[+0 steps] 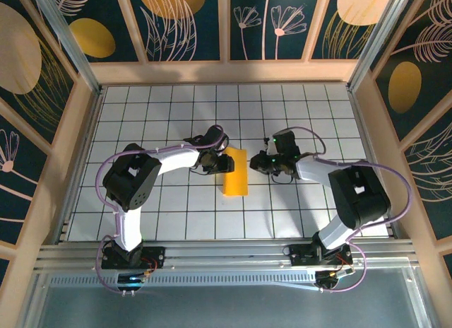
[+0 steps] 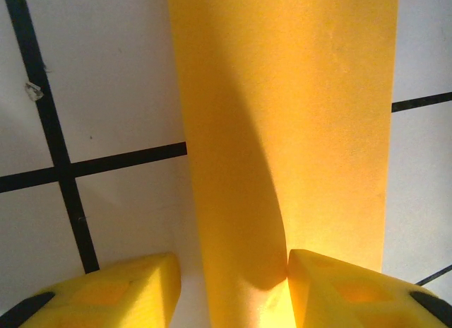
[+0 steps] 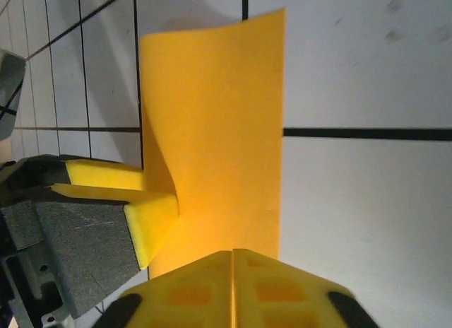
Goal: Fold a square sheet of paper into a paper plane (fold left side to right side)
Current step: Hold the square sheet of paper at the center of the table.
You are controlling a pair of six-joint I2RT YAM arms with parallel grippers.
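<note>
Aluminium rail (image 1: 226, 261) runs along the near edge, with both arm bases bolted to it. Just beyond, the two arms reach inward and meet at the square sheet of paper (image 1: 235, 172), which lies near the middle of the tabletop (image 1: 176, 109).

From above, the orange-yellow sheet reads as a narrow rectangle, roughly half as wide as it is long, so I judge the left-to-right fold largely made. The shaded curve on it in the left wrist view is the gripper's shadow.

The left end effector (image 2: 234, 268) is partly open, its yellow pads (image 2: 127, 293) apart. The sheet's left edge lies between them and one pad rests on the paper, but nothing is clamped. The right end effector (image 3: 233, 275) has its pads pressed together at the sheet's right edge; whether any paper is caught between them I cannot tell.

Left to do, I'd say: press the crease, then make every later fold toward a plane.

Further out, the tabletop is white with a black grid, framed in pale wood (image 1: 226, 72). Dark blue wall panels (image 1: 187, 24) with golden ovals and line-drawn flowers close the room.
</note>
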